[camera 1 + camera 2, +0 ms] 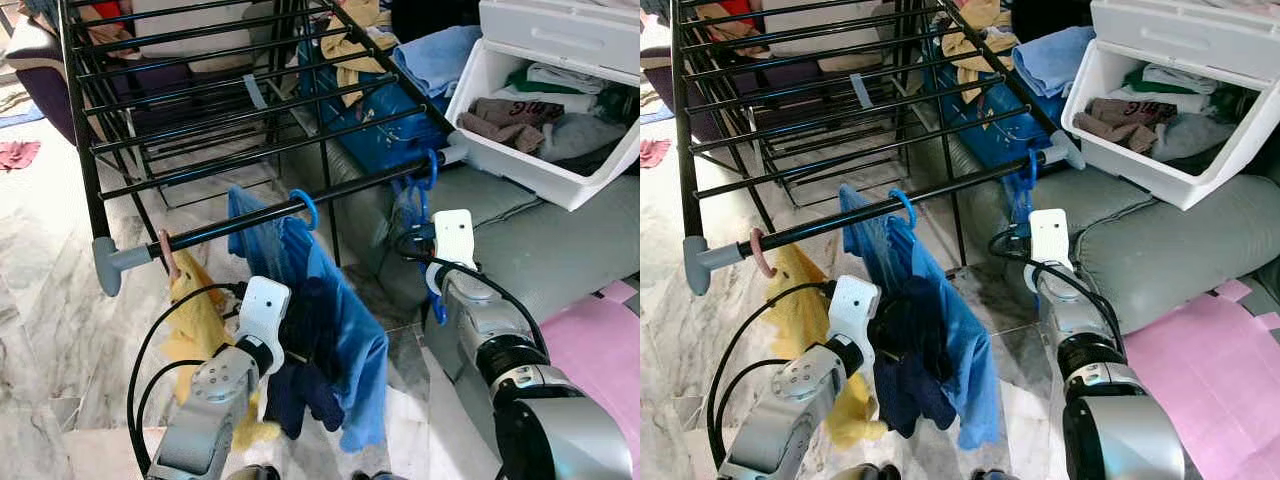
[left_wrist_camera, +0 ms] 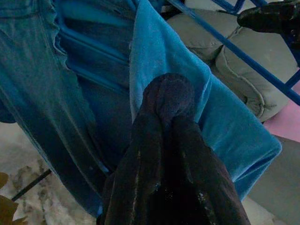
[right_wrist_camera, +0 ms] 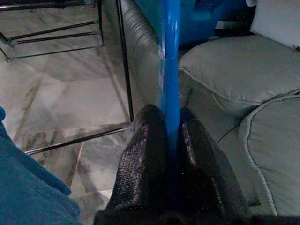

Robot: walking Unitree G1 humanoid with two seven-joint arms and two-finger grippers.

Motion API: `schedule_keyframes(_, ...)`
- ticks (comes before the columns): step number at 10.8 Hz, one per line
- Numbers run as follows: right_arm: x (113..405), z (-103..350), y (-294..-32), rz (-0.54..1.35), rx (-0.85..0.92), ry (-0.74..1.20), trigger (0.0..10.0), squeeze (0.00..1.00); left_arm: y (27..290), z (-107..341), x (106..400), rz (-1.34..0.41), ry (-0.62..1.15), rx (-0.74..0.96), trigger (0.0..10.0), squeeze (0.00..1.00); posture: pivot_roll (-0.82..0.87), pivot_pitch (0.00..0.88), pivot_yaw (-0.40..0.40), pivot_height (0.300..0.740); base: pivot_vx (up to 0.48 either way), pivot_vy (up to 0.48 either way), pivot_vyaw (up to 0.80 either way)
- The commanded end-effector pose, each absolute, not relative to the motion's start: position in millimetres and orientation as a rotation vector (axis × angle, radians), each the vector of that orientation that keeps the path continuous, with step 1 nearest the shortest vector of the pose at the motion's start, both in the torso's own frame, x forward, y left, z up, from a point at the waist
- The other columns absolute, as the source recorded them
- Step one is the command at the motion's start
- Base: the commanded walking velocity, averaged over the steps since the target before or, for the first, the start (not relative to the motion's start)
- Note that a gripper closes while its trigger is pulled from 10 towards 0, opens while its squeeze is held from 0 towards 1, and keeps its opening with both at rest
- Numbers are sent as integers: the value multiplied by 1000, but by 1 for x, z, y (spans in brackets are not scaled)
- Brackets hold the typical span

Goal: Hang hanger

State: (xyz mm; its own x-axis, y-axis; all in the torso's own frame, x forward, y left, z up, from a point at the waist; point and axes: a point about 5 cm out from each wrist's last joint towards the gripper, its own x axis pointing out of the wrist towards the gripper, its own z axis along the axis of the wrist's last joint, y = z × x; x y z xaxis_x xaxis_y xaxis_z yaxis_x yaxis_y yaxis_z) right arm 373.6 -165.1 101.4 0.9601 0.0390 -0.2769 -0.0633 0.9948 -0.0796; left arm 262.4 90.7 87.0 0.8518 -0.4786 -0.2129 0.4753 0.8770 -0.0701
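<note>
- Two grippers were busy: the right gripper [image 3: 169,140] pinched a blue hanger [image 3: 169,70] whose hook [image 1: 430,168] sat at the rail [image 1: 350,190]; the left gripper [image 2: 164,131] clamped dark cloth [image 1: 305,385].
- A slip risked unhooking it.
- Sofa [image 1: 560,250] crowded the right; bare floor [image 1: 40,300] lay left.

The left silver arm is raised toward one o'clock, and its black two-fingered left gripper [image 2: 164,136] is closed on a dark navy cloth. The right silver arm is extended toward eleven o'clock, with the black two-fingered right gripper [image 3: 169,140] clamped on a thin bright blue plastic bar.
</note>
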Motion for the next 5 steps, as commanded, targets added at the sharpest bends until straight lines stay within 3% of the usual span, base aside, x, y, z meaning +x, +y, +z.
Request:
schedule_keyframes(1,375,103,-166,52,-78,287,0,0,90,90,264,-510,222,-6,10000,0,20,93,-8,740,0,0,0)
schedule_keyframes(3,377,114,-153,136,-57,210,0,0,90,89,264,-504,225,-10,10000,0,19,87,-10,740,0,0,0)
schedule_keyframes(5,370,127,-164,140,-59,77,0,0,97,93,265,-437,185,-31,10000,0,16,81,-15,740,0,0,0)
